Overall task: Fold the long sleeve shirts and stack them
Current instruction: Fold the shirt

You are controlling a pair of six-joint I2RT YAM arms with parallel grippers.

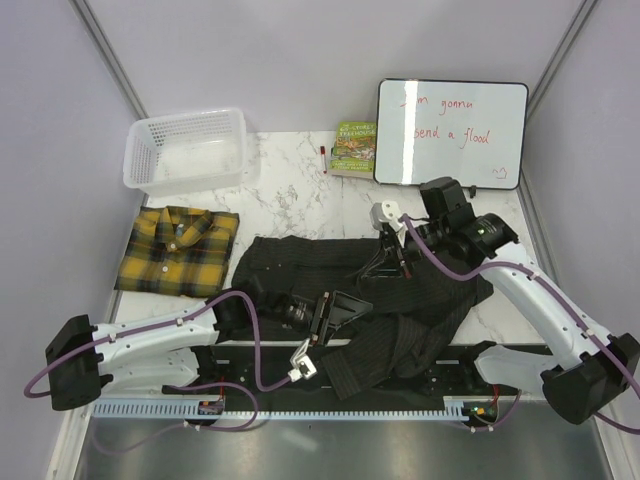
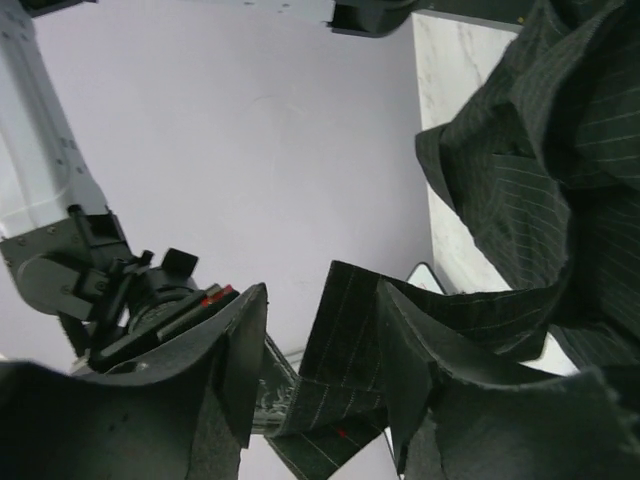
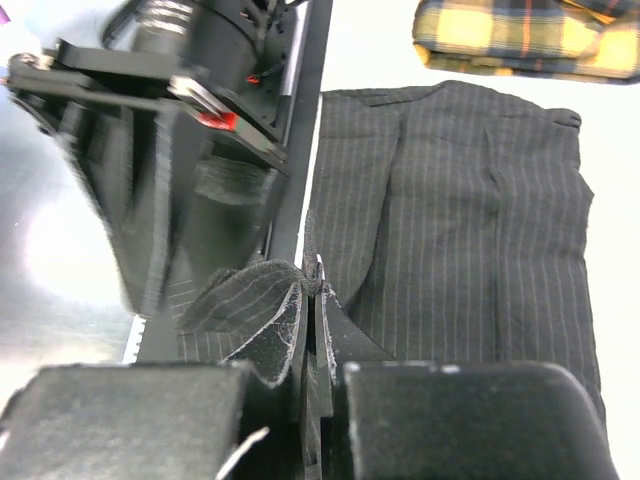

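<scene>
The dark pinstriped long sleeve shirt (image 1: 420,290) lies spread and rumpled across the middle of the table. It also shows as flat cloth (image 3: 480,220) in the right wrist view. The yellow plaid shirt (image 1: 180,250) lies folded at the left (image 3: 520,35). My right gripper (image 1: 385,262) is shut on a pinched ridge of the dark shirt (image 3: 318,290). My left gripper (image 1: 345,308) is held high over the shirt's near edge, its jaws apart. A strip of pinstriped cloth (image 2: 350,340) stands between its fingers (image 2: 420,370), with a gap on the left side.
A white mesh basket (image 1: 190,150) stands at the back left. A green book (image 1: 354,147) and a whiteboard (image 1: 450,132) lean at the back right. Bare marble table (image 1: 290,200) shows behind the shirt. A black rail runs along the near edge (image 1: 400,395).
</scene>
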